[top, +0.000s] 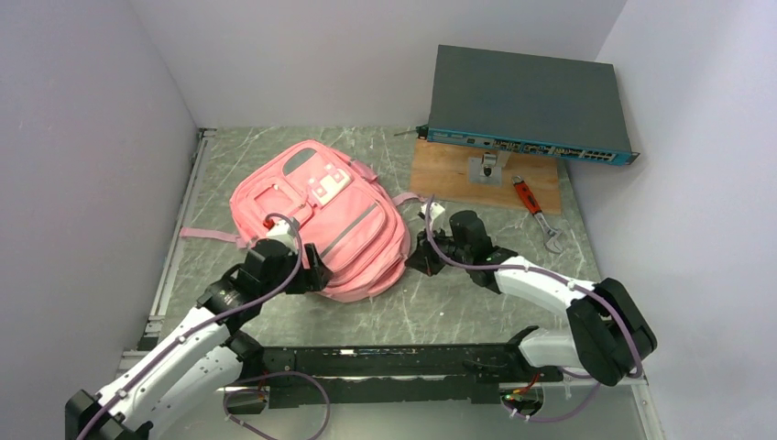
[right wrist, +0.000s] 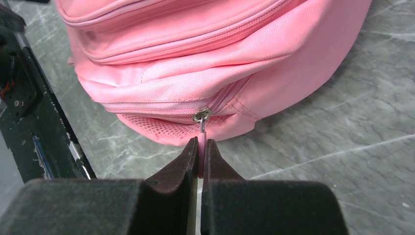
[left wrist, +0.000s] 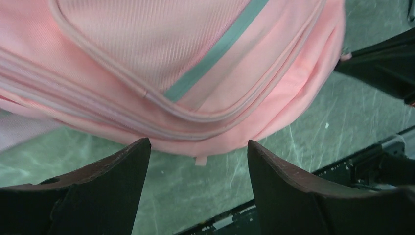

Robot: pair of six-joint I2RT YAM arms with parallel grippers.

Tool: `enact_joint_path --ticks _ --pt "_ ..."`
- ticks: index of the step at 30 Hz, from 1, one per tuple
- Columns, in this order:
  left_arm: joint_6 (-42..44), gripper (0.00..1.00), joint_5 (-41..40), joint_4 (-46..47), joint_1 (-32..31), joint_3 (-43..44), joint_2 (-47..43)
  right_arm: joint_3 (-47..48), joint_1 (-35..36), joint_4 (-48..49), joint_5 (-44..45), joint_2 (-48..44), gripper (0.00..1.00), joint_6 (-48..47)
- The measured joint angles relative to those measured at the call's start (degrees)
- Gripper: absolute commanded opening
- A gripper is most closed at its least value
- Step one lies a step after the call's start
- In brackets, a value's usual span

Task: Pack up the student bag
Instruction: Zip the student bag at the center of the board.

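on the green marbled tabletop, left of centre, the student bag lies flat with its front pockets up. i have the right pincer clamped on the pink pull tab below the zip slider at the bag's near right corner. the left pincer stands wide apart with nothing between its fingers, just beside the bag's near edge. to do this step well, as i judge it, i should draw the tab along the line of the zip rather than away from the cloth. the left pincer could pin the soft fabric so the bag does not slide. every zip in view looks shut, and i cannot tell what the bag holds, if anything.
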Motion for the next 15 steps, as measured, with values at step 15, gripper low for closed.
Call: enact_joint_path --ticks 15 --pt "-11.8 0.79 9.6 25.8 0.4 -12.9 13.1 7.3 17.7 -12.4 15.6 0.6 0.00 -0.7"
